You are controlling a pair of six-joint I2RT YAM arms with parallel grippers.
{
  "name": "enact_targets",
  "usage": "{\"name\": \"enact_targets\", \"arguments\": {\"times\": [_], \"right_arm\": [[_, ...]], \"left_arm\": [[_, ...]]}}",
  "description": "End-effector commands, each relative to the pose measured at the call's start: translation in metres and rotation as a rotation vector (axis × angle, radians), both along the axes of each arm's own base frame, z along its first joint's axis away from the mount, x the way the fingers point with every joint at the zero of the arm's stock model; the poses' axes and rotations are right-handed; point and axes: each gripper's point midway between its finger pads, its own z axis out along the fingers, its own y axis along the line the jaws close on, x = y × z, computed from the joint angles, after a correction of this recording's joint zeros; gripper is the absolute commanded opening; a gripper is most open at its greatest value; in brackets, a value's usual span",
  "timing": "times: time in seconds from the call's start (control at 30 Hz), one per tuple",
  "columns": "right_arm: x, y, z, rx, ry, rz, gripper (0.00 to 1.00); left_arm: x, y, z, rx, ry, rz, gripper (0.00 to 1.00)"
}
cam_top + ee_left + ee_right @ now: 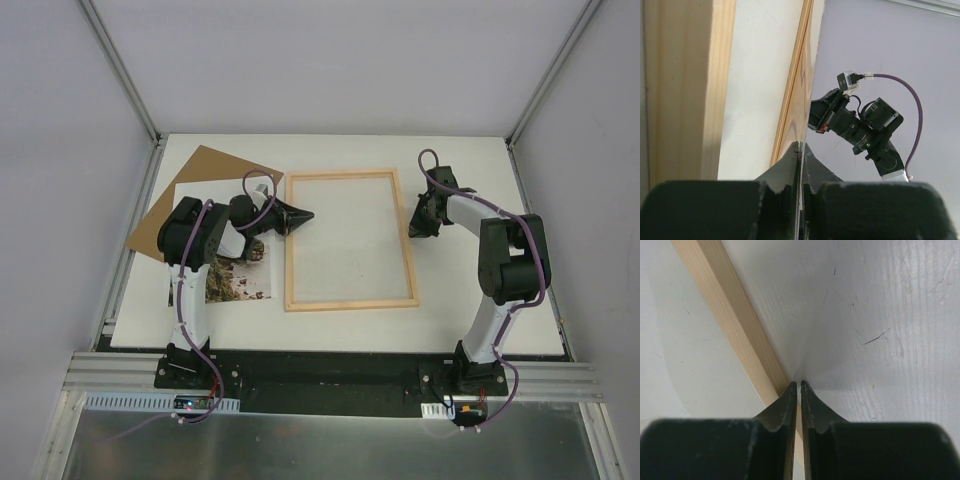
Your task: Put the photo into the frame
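Note:
The light wood frame point(350, 301) lies flat in the middle of the table, the white table showing through its pane. The photo point(240, 285) lies left of it, picture side up, mostly hidden under my left arm. My left gripper point(308, 216) is shut and reaches over the frame's left rail near its top corner. In the left wrist view its shut tips point(800, 145) point across the frame point(685, 90). My right gripper point(412, 230) is at the right rail's outer edge. Its tips point(799, 383) are shut to a thin slit against the wood rail point(725, 305), holding nothing.
A plain brown backing board point(195, 185) lies at the back left, partly under the photo. My right arm point(855, 125) shows across the frame in the left wrist view. Grey walls enclose the table on three sides.

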Motion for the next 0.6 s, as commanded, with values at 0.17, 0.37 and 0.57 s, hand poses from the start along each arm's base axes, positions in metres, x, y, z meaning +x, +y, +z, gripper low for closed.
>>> {"name": "enact_targets", "arguments": {"times": [0.17, 0.37, 0.57], "right_arm": [[0.0053, 0.0042, 0.0058, -0.006, -0.014, 0.014, 0.09], [0.0045, 0.0049, 0.0048, -0.005, -0.010, 0.016, 0.10], [0.0046, 0.0055, 0.0057, -0.006, -0.012, 0.019, 0.09]], "left_arm": [[0.0046, 0.0001, 0.0422, -0.018, -0.179, -0.011, 0.00], [0.0044, -0.0006, 0.0409, -0.016, -0.175, -0.007, 0.00], [0.0041, -0.0006, 0.0379, -0.015, -0.165, -0.002, 0.00]]}}
